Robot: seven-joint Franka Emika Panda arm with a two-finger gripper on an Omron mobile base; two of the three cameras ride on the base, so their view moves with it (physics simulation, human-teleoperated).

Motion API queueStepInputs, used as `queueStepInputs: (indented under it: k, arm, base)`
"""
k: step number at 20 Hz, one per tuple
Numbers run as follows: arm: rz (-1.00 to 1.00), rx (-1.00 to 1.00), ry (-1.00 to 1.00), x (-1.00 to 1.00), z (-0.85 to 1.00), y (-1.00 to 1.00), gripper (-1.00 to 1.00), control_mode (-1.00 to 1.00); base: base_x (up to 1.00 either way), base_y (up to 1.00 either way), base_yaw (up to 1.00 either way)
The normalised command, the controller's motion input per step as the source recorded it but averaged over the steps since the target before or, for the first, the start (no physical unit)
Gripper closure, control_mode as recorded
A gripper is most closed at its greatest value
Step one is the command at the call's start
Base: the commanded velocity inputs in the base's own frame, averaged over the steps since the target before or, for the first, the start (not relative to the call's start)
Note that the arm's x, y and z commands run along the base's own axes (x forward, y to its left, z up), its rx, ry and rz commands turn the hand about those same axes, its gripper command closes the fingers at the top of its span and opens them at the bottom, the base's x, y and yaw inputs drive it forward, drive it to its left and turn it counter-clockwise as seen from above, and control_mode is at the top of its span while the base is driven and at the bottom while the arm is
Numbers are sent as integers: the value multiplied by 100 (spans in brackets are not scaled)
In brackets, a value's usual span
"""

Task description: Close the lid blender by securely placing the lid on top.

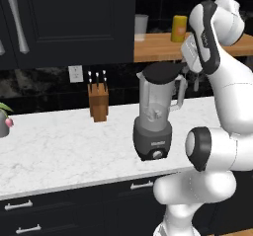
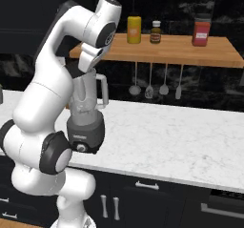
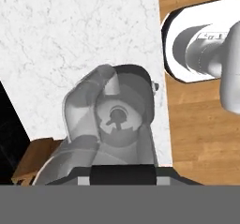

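On your left a knife block stands on the white counter, by the back wall; next comes the blender, near the counter's front edge; the black lid sits tilted over the jar's mouth, high on the handle side; your gripper is at the lid's right edge, pinched shut on the lid; from the hand you look down into the jar.

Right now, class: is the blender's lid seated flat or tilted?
Tilted. The black lid rests slanted across the blender jar mouth, its right edge raised by the gripper.
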Motion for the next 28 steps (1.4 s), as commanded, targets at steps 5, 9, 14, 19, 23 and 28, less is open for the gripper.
queueStepInputs:
  k: [5, 9, 14, 19, 23, 28]
  arm:
    - [-16, 0, 0, 52, -5, -9, 100, -100]
    - [-8, 0, 0, 30, -24, 9, 100, -100]
    - [-3, 0, 0, 20, -35, 32, 100, -100]
    - [0, 0, 6, 25, -40, 59, 100, -100]
    - [0, 0, 5, 18, -15, 19, 100, -100]
    - [8, 9, 14, 0, 20, 0, 100, -100]
  base:
    - [0, 0, 0]
    - [0, 0, 0]
    - [0, 0, 0]
    - [0, 0, 0]
    - [0, 0, 0]
    - [0, 0, 0]
